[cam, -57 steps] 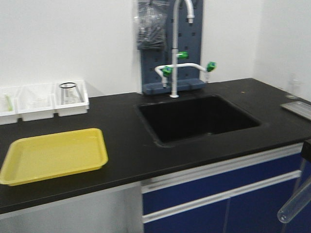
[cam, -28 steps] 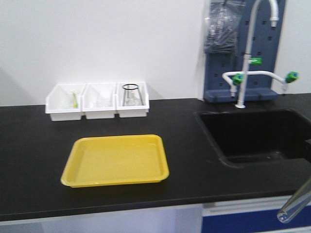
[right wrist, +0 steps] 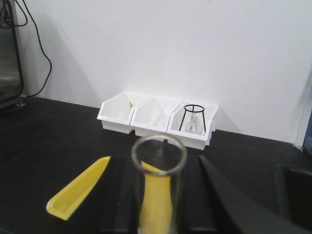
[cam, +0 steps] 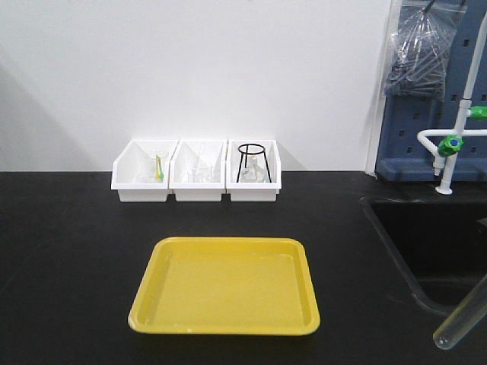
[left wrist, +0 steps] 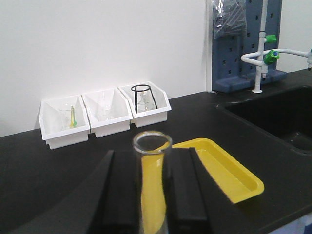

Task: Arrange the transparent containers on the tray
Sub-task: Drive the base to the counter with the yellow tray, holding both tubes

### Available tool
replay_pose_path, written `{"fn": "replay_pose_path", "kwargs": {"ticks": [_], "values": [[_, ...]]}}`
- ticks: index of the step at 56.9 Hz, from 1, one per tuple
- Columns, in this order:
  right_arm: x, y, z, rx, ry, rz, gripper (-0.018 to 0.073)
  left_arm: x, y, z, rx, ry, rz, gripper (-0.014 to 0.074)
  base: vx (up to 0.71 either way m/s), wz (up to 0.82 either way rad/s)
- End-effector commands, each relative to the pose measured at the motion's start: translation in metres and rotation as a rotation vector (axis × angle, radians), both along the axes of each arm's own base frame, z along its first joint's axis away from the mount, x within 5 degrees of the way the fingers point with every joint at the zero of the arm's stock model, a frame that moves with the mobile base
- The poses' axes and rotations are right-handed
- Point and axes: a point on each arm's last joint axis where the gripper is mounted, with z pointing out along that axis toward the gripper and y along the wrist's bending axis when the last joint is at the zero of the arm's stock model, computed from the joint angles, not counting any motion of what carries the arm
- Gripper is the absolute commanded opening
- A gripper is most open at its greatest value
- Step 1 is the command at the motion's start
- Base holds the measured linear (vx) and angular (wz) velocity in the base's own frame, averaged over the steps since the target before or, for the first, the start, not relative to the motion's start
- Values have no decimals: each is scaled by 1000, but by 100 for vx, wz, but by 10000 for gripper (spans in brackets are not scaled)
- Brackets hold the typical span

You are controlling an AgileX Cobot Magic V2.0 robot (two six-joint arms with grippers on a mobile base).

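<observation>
The yellow tray [cam: 224, 285] lies flat on the black counter, centred in the front view, with nothing in it. My left gripper [left wrist: 152, 195] is shut on a transparent container, a clear glass test tube [left wrist: 152, 144] standing upright between the black fingers [left wrist: 124, 195], open rim up. Behind it the tray [left wrist: 229, 170] shows to the right. My right gripper [right wrist: 158, 200] is shut on a second test tube [right wrist: 158, 156], also rim up, with the tray [right wrist: 78, 190] beyond to the left. A slanted tube [cam: 460, 323] pokes in at the front view's lower right.
Three white bins [cam: 196, 171] stand in a row against the back wall, holding small glassware and a black wire stand [cam: 253, 161]. A black sink [cam: 434, 243] with a white faucet [cam: 449, 144] is set into the counter on the right.
The front view has swung left along the counter: the tray and bins slid from the left to the middle, the sink to the right edge. The slanted tube stays at lower right.
</observation>
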Motion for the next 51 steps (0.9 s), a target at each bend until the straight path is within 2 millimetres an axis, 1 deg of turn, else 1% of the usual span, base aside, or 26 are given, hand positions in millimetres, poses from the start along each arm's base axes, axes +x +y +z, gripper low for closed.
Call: {"fn": "replay_pose_path", "kwargs": {"ticks": [1,32,51], "values": [[-2,-1,18,32,-110,-1,-11,-2,-1,16,-43,-99,-14,124,28,1],[-2,-1,18,32,-110,-1,-11,-2,-1,16,-43,-99,-14,124,29,-3],[-2,-1,18,32,-110,-1,-11,-2,-1,16,-43,-99,-14,124,24,4]]}}
